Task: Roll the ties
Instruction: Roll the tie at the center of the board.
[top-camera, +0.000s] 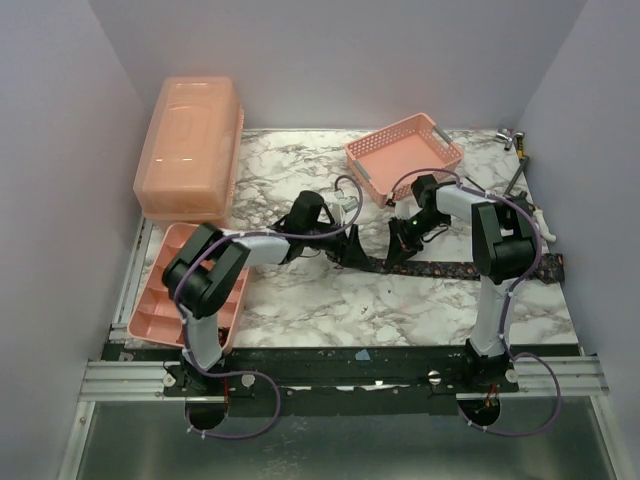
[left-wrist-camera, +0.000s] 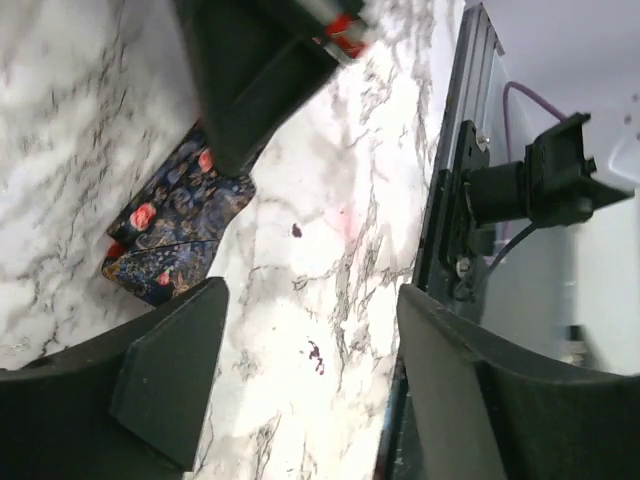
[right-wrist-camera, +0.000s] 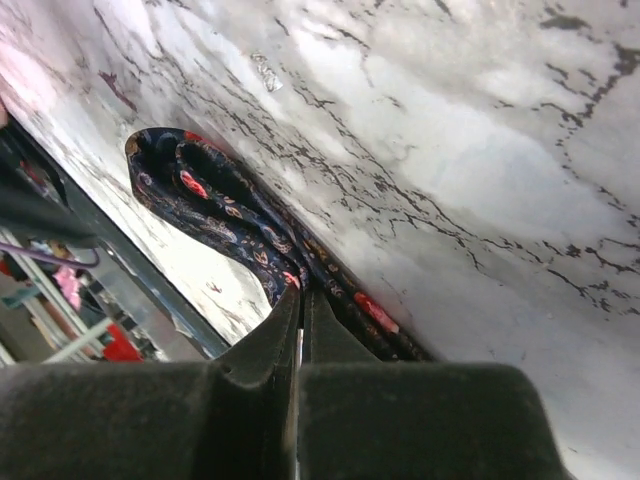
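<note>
The right gripper (right-wrist-camera: 300, 300) has its fingers pressed together, tips down on the tie (right-wrist-camera: 215, 215); I cannot tell whether cloth is pinched between them. The left gripper (left-wrist-camera: 310, 300) gapes wide over the bare table (left-wrist-camera: 330, 200), holding nothing, just beside the tie's folded end. The tie is dark cloth with red dots, doubled over there, its flat strip running right across the glossy marbled top. Farther off sit a pink mesh basket (top-camera: 425, 178), a peach lidded box (top-camera: 190, 140) and a pink divided tray (top-camera: 150, 300).
</note>
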